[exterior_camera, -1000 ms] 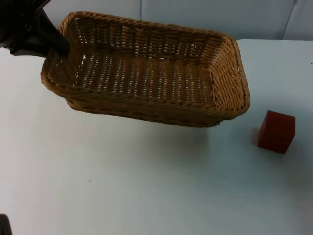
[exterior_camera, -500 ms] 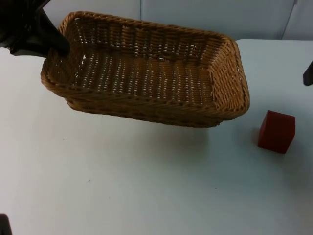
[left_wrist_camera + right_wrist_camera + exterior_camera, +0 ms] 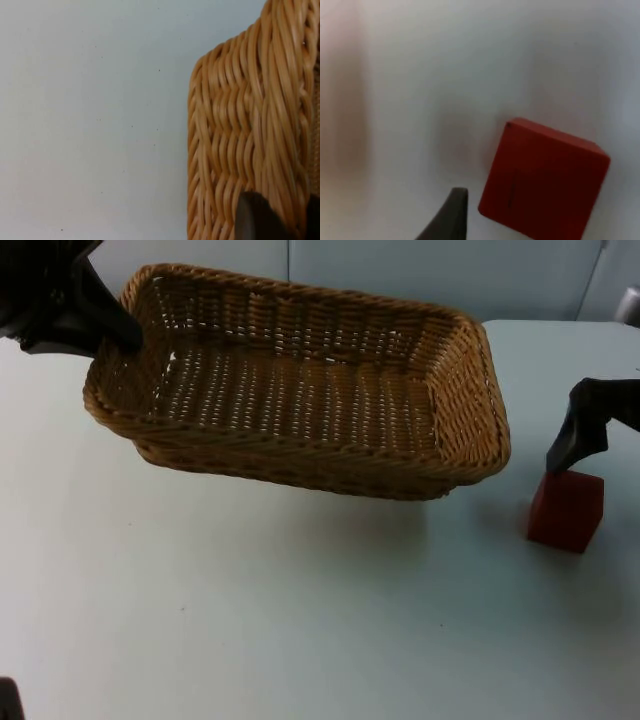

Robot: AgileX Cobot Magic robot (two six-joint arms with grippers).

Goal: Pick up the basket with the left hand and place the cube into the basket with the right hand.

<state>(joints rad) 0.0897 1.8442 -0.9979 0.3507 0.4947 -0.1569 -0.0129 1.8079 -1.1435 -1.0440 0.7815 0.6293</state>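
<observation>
Left gripper (image 3: 118, 337) at far left, clamped on left end of basket rim, one finger (image 3: 255, 220) pressed against woven wall. Wicker basket (image 3: 300, 380) held up above white table (image 3: 250, 620), tilted, inside empty, shadow below it on table. Red cube (image 3: 566, 508) on table right of basket, apart from it, not in basket. Right gripper (image 3: 585, 435) just above cube; one dark fingertip (image 3: 451, 216) beside cube edge; fingers spread.
</observation>
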